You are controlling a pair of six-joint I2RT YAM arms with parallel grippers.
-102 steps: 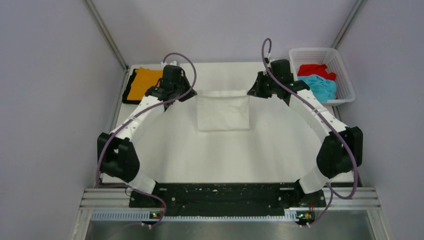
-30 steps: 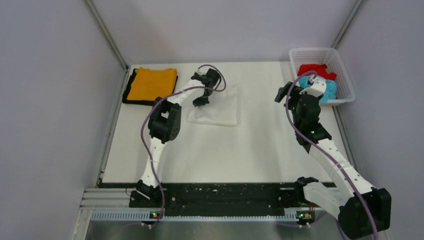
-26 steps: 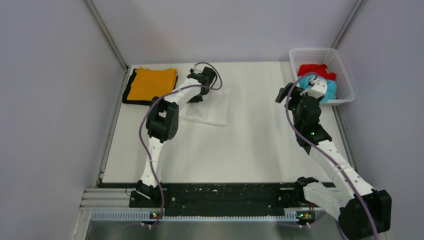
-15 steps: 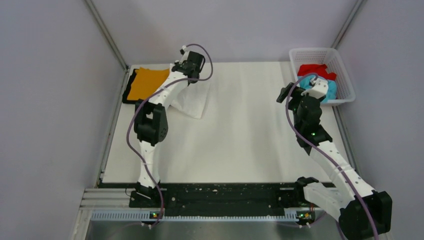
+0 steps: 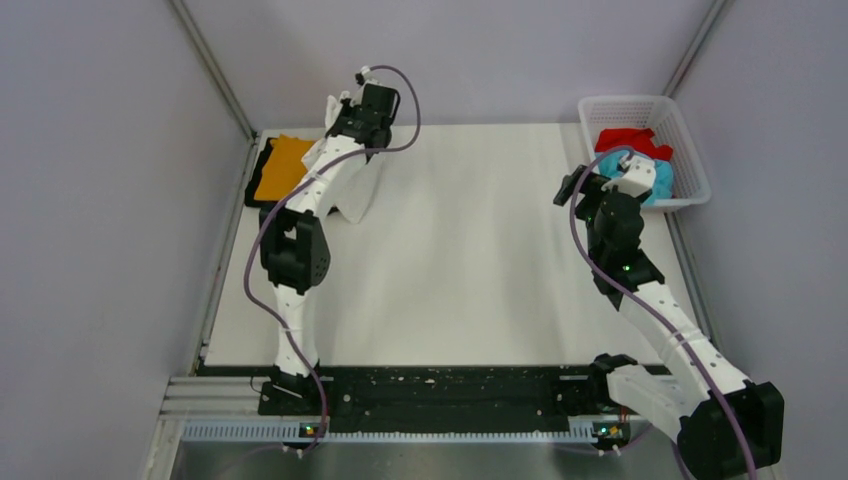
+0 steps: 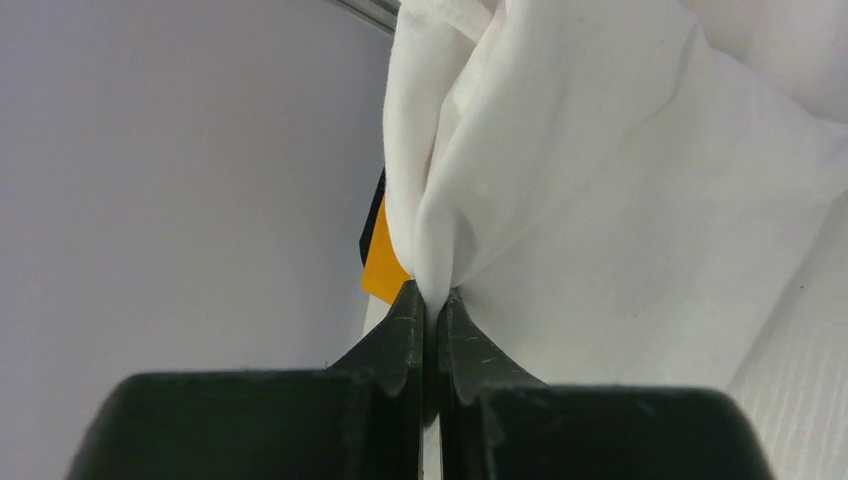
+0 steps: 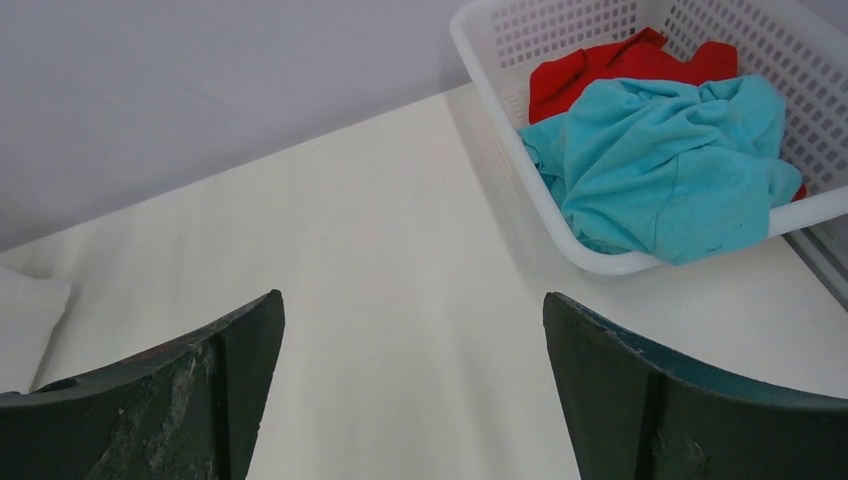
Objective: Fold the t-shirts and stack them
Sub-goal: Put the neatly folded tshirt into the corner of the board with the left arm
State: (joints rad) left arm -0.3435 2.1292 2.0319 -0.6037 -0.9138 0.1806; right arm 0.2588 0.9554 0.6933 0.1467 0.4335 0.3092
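Carried leftward, white t-shirt [image 6: 620, 200] dangles from left end effector [image 6: 432, 297] above table [image 5: 480, 270].

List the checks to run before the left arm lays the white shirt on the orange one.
1. Left pincer shut on white shirt: ok.
2. White shirt neatly folded: not ok, it hangs bunched from the grip.
3. White shirt clear of the table: not ok.
4. Orange shirt lying flat: ok, partly hidden.
5. Right pincer open and empty: ok.
6. Teal shirt and red shirt in the basket: ok.
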